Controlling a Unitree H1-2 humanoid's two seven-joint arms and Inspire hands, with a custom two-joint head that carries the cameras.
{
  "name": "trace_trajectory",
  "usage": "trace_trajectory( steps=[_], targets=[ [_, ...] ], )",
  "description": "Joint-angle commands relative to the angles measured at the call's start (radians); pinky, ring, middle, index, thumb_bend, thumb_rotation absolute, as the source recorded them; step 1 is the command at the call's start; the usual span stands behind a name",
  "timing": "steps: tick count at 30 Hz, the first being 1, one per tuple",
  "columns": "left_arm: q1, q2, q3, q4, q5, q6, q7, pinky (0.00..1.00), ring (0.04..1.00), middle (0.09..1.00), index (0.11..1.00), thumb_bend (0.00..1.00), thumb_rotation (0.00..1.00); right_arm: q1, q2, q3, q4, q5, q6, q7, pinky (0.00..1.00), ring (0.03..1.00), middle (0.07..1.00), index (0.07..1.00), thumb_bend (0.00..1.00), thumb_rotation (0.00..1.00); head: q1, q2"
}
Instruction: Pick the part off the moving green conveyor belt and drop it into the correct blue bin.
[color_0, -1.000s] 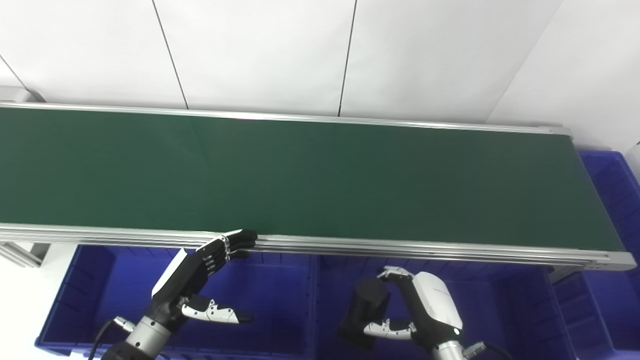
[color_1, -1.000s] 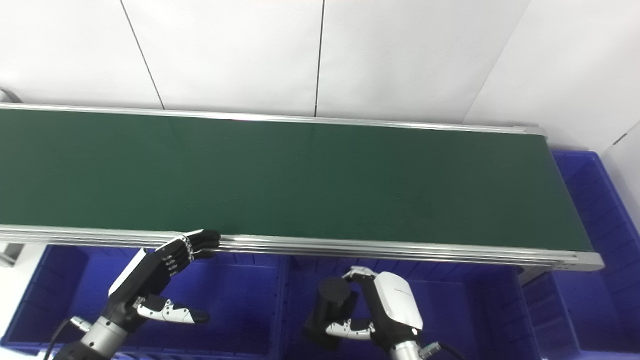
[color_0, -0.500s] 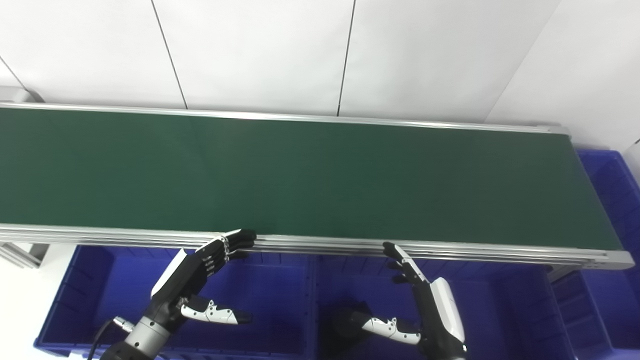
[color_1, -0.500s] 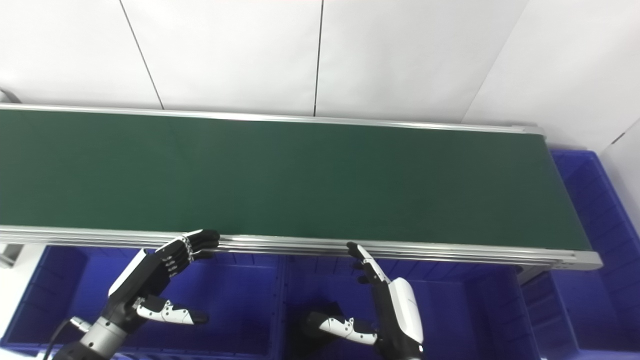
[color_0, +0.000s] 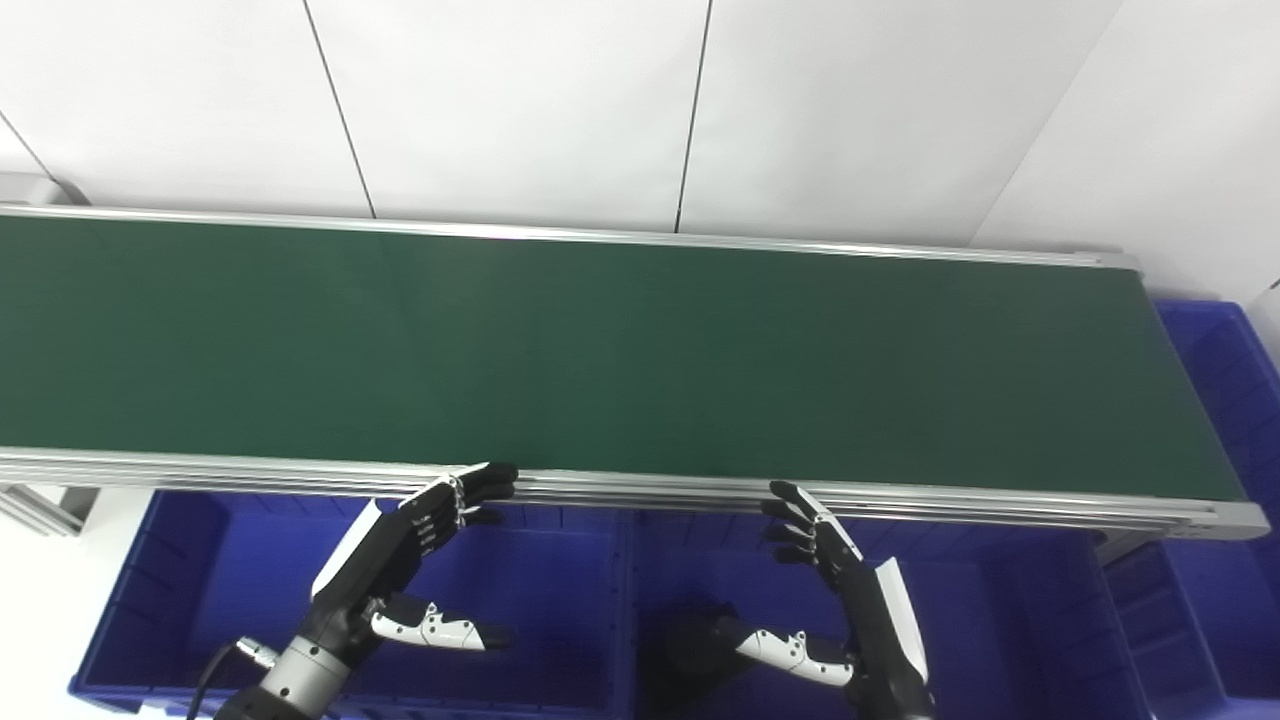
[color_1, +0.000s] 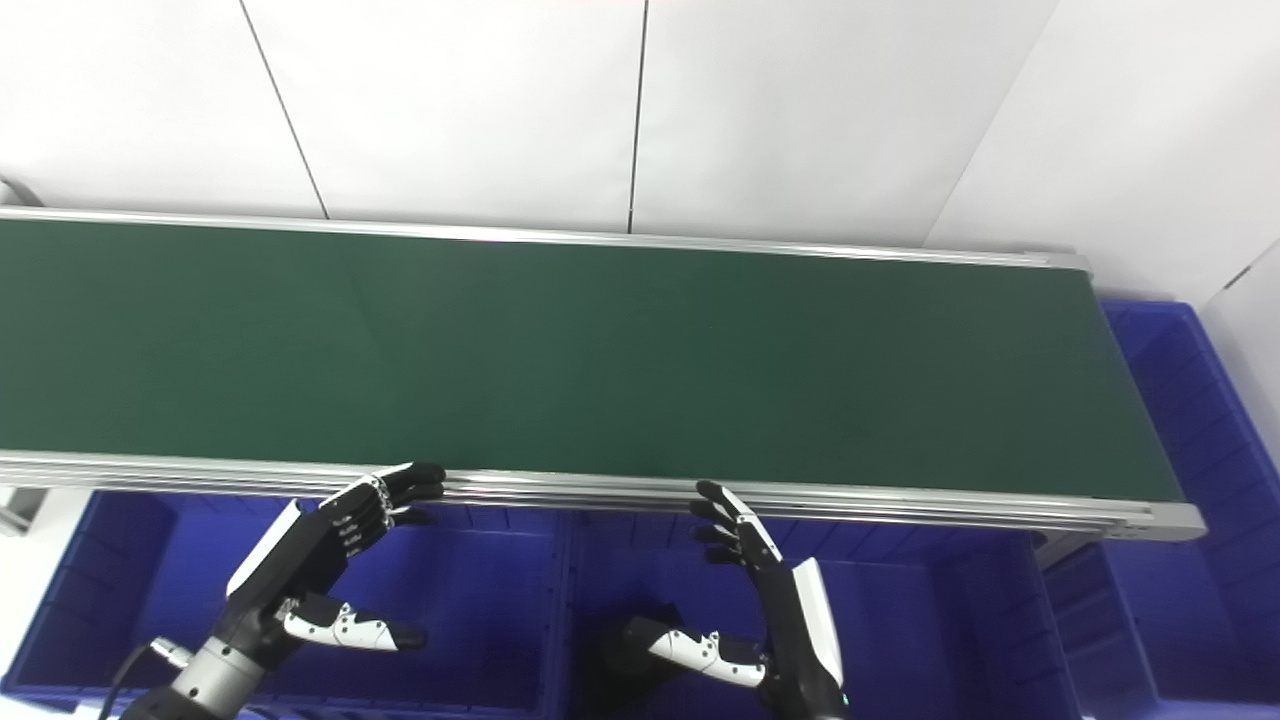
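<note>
Change: right hand (color_0: 860, 610) was clasping the black part a second ago; now it is empty and the part (color_0: 690, 650) lies in the blue bin (color_0: 1000, 610) just below its thumb.
Count: two hands, one part, one green conveyor belt (color_0: 600, 350).
Right hand: fingers spread, reaching up to the belt's near rail.
Left hand (color_0: 385, 575): spread wide, empty, fingertips at the rail, hardly moved.

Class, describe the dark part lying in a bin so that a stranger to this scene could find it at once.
Start at the long green conveyor belt and drop to the row of blue bins under its near rail. In the bin below the open right hand lies a black part, beside that hand's thumb. It is the only object seen in any bin.
</note>
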Motion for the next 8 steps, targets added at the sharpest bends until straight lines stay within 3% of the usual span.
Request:
trace_trajectory(
  steps=[1,5,8],
  targets=[
    [0.002,0.001,0.006,-0.018,0.014,-0.02,0.017,0.75,0.85,0.876,0.807,0.89,0.05,0.004,0.009,-0.004,-0.012,-0.003,-0.06,0.007,0.69,0.752,0.804,0.862,0.93,0.39,-0.002,-0.002],
    [0.008,0.002,0.006,-0.031,0.008,0.017,0.016,0.75,0.878,0.895,0.812,0.9,0.07,0.002,0.015,-0.008,0.007,-0.034,-0.08,-0.009,0.7,0.75,0.799,0.854,0.93,0.39,-0.022,-0.005],
    [0.005,0.005,0.007,-0.023,0.008,0.001,0.013,0.77,0.884,0.9,0.816,0.89,0.07,0.004,0.022,-0.013,0.011,-0.044,-0.077,-0.012,0.69,0.745,0.797,0.852,0.92,0.39,-0.038,-0.005]
  ],
)
